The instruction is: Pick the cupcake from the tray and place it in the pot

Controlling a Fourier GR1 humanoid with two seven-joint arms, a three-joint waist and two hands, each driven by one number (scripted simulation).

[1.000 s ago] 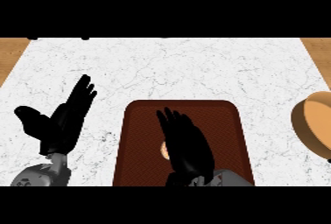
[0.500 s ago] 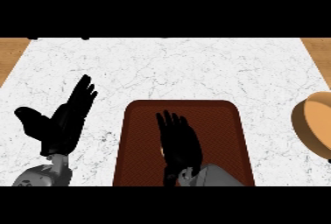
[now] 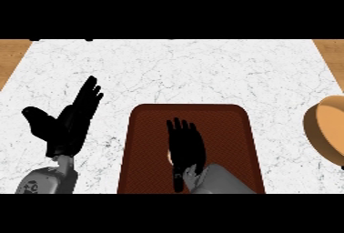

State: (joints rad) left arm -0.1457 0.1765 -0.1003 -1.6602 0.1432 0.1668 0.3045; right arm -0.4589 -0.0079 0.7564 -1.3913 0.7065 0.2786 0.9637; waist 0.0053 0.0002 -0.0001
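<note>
Head view, handling: cupcake (image 3: 169,156) judged light, soft, easily crushed; to be taken at the sides, low down.
Look: only a pale sliver seen, prob. the cupcake.
Where: on tray (image 3: 228,123), mostly hidden under right hand (image 3: 186,145).
Right hand: fingers straight, spread flat, nothing clasped.
Left hand (image 3: 67,125): resting open at view's left.
Pot (image 3: 324,127): at right edge, well apart.

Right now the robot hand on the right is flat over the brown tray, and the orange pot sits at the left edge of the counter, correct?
Not quite. The head view shows the pot at the counter's right edge, not the left. The rest holds: the right robot hand lies open over the brown tray.
</note>
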